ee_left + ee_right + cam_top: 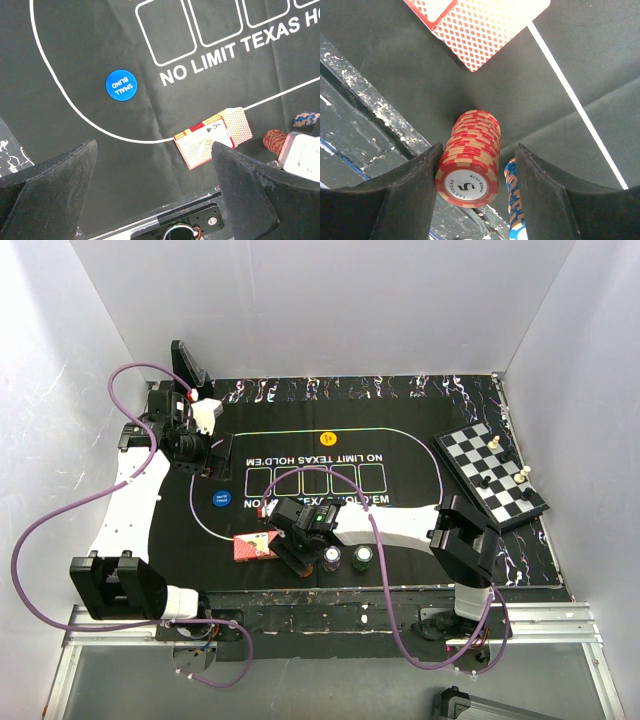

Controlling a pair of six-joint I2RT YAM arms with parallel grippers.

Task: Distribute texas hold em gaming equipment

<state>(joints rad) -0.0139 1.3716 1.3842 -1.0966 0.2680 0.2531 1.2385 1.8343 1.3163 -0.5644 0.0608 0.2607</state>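
My right gripper (479,150) (300,556) is open around a red stack of poker chips (468,157) near the mat's front edge. Its left finger (415,190) touches the stack and its right finger (545,190) stands apart from it. A blue-and-orange chip stack (514,200) stands just right of the red one. Red-backed playing cards (480,25) (252,546) (212,137) lie fanned just beyond. My left gripper (154,147) (212,462) is open and empty, high above the mat. A blue SMALL BLIND chip (120,84) (220,498) lies on the mat's left.
Two more chip stacks (331,558) (362,558) stand right of my right gripper. An orange chip (326,438) lies at the far side of the black mat (400,480). A chessboard with pieces (490,475) sits at the right. The table's front edge (365,110) is close.
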